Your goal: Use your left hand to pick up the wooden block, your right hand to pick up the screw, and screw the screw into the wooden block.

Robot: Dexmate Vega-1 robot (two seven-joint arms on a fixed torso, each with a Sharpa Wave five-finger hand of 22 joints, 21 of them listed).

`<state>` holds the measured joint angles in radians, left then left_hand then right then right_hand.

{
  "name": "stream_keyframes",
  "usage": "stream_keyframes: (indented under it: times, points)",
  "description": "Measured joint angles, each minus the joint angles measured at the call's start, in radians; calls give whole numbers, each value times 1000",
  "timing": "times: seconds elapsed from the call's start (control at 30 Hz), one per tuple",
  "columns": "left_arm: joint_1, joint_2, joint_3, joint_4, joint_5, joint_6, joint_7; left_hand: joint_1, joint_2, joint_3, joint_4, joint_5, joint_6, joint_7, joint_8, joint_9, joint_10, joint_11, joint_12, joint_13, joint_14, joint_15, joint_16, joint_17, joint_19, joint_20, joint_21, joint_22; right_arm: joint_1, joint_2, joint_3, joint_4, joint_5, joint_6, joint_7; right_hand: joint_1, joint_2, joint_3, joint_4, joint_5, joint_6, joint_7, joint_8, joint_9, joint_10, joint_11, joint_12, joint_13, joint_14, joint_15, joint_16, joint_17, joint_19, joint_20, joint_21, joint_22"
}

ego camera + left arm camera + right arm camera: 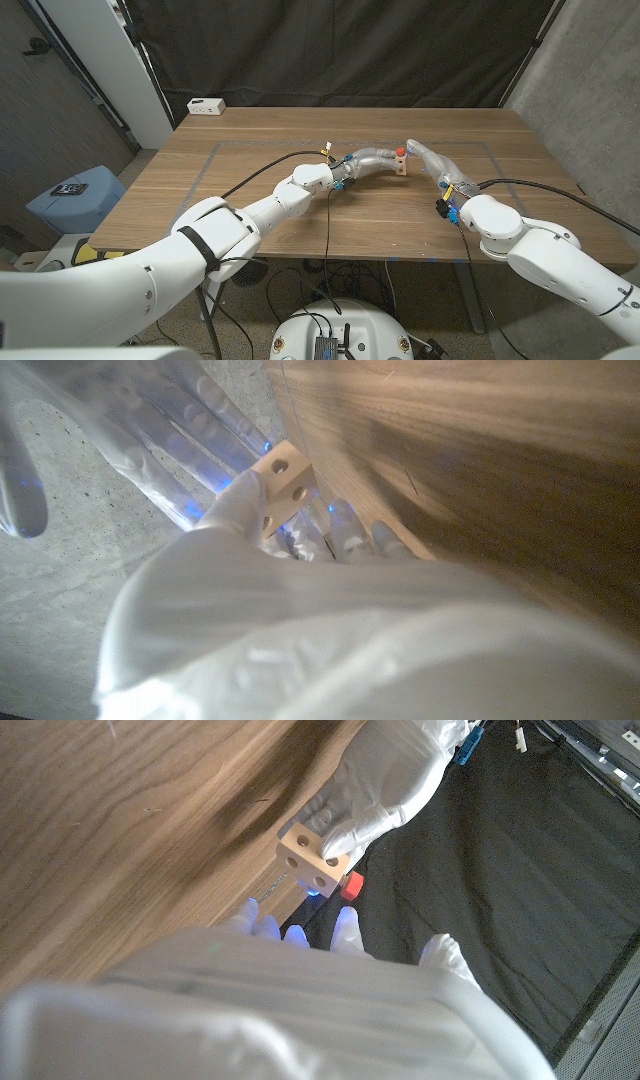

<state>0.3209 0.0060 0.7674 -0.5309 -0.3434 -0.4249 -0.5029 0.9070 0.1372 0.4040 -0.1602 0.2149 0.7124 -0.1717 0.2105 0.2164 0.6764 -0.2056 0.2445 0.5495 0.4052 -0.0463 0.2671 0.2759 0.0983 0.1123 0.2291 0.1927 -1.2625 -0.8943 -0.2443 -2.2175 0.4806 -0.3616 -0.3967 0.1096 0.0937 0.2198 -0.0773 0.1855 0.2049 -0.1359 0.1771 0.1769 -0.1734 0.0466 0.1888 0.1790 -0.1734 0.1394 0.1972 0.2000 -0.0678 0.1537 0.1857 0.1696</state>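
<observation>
Overhead, left robot hand (372, 160) gripping wooden block (402, 166) above wooden table (260, 185); right robot hand (428, 160) open; black curtain (350, 50) behind.

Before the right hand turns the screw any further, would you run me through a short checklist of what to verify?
1. Left hand holds the wooden block: ok, fingers wrap it in the right wrist view.
2. Block lifted off the table: ok, the left hand holds it clear.
3. Screw at the block: ok, its red head sits against the block's top.
4. Right hand on the screw: not yet, the hand is open, fingertips only near the red head.
5. Screw seated straight in a hole: cannot tell, fingers hide the shaft.
</observation>
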Motion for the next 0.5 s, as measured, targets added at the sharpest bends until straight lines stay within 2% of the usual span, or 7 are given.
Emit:
stream_keyframes:
  times: [0.5]
  points:
    - [-19, -18, 1, 46, 0, -7, -6, -1, 1, -1, 3, 0, -2, 2, -1, -1, 3, 3, 4, -1, 0, 0, 7, 0, 0, 0, 0, 0, 44, 0, -24, 37, 0, 9, 38, -6, -6, 0, 0, 0, -7, -7, 0, 0, 0, 0, 0, 0, 5, 5, 0, 3, -6, 6, 0, 0]
